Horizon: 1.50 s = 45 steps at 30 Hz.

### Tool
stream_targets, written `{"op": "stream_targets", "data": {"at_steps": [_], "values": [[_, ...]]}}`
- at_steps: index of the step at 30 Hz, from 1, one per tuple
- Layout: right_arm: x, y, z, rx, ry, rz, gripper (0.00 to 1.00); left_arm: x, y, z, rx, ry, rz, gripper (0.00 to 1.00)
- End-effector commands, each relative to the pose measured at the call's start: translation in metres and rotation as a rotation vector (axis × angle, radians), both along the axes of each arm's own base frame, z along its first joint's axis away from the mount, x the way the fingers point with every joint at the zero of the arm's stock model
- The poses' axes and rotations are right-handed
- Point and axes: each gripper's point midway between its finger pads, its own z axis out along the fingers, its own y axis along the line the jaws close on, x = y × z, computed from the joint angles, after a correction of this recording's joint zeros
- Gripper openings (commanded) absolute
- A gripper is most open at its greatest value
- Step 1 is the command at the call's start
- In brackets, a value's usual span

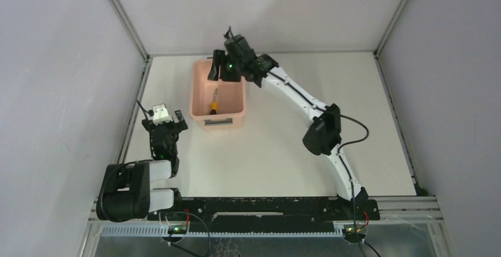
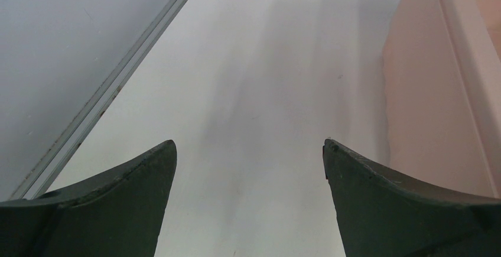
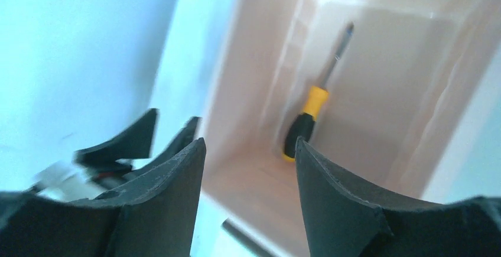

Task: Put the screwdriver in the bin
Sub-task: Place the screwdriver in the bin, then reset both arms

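Observation:
The screwdriver [image 1: 214,102], yellow-orange and black with a thin metal shaft, lies on the floor of the pale pink bin [image 1: 236,96], free of both grippers. In the right wrist view the screwdriver [image 3: 307,124] lies along the bin's inner wall [image 3: 248,91]. My right gripper [image 1: 220,72] hovers open and empty above the bin's far end; its jaws [image 3: 251,145] stand apart with nothing between them. My left gripper [image 1: 165,124] is open and empty over the table, left of the bin. In the left wrist view [image 2: 249,147] the bin's outer wall [image 2: 425,91] is at the right.
The bin's label [image 1: 217,122] faces the near side, and its dark handle [image 3: 248,239] shows below my right jaws. A metal frame rail [image 2: 112,91] runs along the table's left edge. Grey walls enclose the table on three sides.

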Motion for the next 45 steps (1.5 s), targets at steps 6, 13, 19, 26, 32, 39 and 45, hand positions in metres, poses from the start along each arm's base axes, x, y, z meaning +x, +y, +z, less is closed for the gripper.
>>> {"op": "stream_targets", "data": {"at_steps": [6, 13, 19, 26, 32, 39, 45], "values": [[0.000, -0.096, 0.134, -0.008, -0.308, -0.056, 0.67, 0.014, -0.002, 0.031, 0.011, -0.088, -0.015, 0.98], [-0.001, -0.194, 0.153, -0.094, -0.420, -0.199, 0.70, 0.014, -0.002, 0.031, 0.011, -0.086, -0.014, 0.98], [-0.010, -0.277, 0.140, -0.157, -0.476, -0.328, 0.76, 0.014, -0.003, 0.031, 0.011, -0.087, -0.015, 0.98], [-0.028, -0.359, 0.086, -0.240, -0.478, -0.467, 0.86, 0.014, -0.003, 0.031, 0.011, -0.088, -0.016, 0.98], [-0.042, -0.411, 0.037, -0.294, -0.475, -0.568, 0.88, 0.014, -0.002, 0.031, 0.011, -0.087, -0.015, 0.98], [-0.056, -0.457, -0.014, -0.329, -0.523, -0.700, 0.87, 0.014, -0.002, 0.031, 0.011, -0.086, -0.014, 0.98], [-0.069, -0.474, -0.070, -0.385, -0.553, -0.733, 0.87, 0.014, -0.002, 0.030, 0.011, -0.085, -0.013, 0.98]]}}
